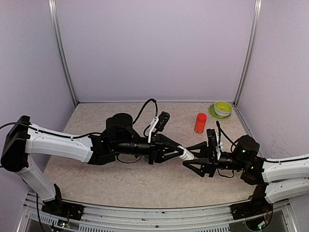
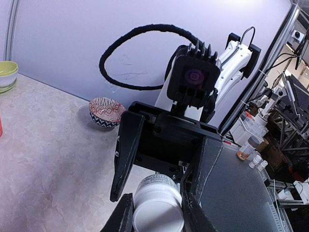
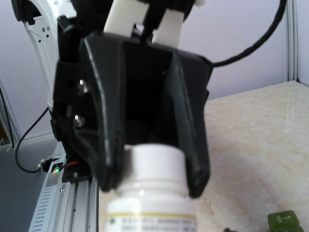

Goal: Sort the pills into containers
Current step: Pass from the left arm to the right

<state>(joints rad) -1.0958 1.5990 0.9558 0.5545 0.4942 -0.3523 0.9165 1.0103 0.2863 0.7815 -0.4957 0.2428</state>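
Observation:
A white pill bottle hangs in mid-air between my two grippers above the table's middle. My left gripper is shut on its white cap. In the right wrist view, the left fingers clamp that cap. My right gripper faces the left one. Its fingers stand either side of the bottle's labelled body, wider than it. A corner of the dark-green containers shows on the table below; they are hidden in the top view. No pills show.
A red-orange bottle stands at the back right, with a green bowl on a green plate behind it. A patterned bowl sits by the wall in the left wrist view. Side walls close in the table.

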